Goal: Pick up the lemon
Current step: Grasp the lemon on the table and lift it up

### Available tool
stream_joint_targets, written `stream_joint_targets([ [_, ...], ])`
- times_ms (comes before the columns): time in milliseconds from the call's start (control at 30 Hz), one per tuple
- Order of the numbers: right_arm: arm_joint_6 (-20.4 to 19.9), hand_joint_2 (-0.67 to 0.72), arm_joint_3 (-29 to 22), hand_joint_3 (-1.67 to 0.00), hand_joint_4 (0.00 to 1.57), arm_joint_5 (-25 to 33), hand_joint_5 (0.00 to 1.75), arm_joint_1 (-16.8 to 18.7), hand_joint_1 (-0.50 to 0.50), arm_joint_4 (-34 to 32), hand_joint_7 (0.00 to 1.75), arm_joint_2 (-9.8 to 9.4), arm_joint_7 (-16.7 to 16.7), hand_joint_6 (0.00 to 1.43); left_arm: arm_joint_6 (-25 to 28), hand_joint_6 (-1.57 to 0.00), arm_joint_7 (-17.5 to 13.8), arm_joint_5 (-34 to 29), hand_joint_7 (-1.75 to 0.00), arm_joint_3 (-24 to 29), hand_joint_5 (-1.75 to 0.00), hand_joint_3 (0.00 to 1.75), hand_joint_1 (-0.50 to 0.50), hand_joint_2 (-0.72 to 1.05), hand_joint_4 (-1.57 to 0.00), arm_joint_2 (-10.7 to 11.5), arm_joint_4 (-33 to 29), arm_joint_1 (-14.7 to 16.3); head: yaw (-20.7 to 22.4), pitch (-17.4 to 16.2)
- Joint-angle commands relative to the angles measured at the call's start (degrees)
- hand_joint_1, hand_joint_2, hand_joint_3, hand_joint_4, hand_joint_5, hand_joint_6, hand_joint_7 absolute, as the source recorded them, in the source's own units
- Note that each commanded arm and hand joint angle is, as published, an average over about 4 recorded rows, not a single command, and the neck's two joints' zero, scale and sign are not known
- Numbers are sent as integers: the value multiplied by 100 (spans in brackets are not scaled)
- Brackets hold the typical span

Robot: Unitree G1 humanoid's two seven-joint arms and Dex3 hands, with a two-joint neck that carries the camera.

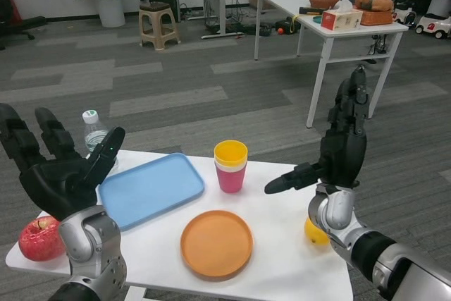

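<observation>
While the left robot hand [60, 174] is raised with fingers spread, the right robot hand [338, 153] stands upright, fingers apart, above the lemon [314, 233] on the surface [282, 273].

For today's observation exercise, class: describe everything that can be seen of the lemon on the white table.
Only a small part of the lemon shows: a bright yellow, rounded, smooth-looking fruit near the right edge of the white table. It rests on the tabletop, right of the orange plate. The robot's right hand is raised open above it, and the silver wrist hides most of the fruit. Whether the wrist touches it cannot be told.
</observation>
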Motion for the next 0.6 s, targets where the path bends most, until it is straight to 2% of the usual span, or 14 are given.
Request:
stream_joint_targets([
  [33,-76,53,-41,0,11,39,0,-37,-46,-14,0,-18,-28,0,-2,0,20,15,0,3,0,9,50,60,0,-34,12,28,-6,-279],
  [200,-72,53,-41,0,14,43,0,-24,-46,-1,0,-43,-28,0,15,0,20,15,0,-30,0,9,50,60,0,-34,12,28,-24,-870],
  [367,-58,53,-15,0,14,70,0,7,-46,61,0,-104,-2,0,143,0,20,15,0,-57,0,9,50,60,0,-30,29,76,-43,-1733],
  [467,-43,52,20,0,14,105,0,4,-46,140,0,-148,40,0,279,0,16,9,0,-103,0,9,50,60,0,50,29,101,-25,-1946],
  [600,-6,47,174,0,14,228,0,-15,-46,241,0,-232,104,0,679,0,-59,-178,0,-391,0,9,50,67,0,379,-37,98,-7,-2016],
])
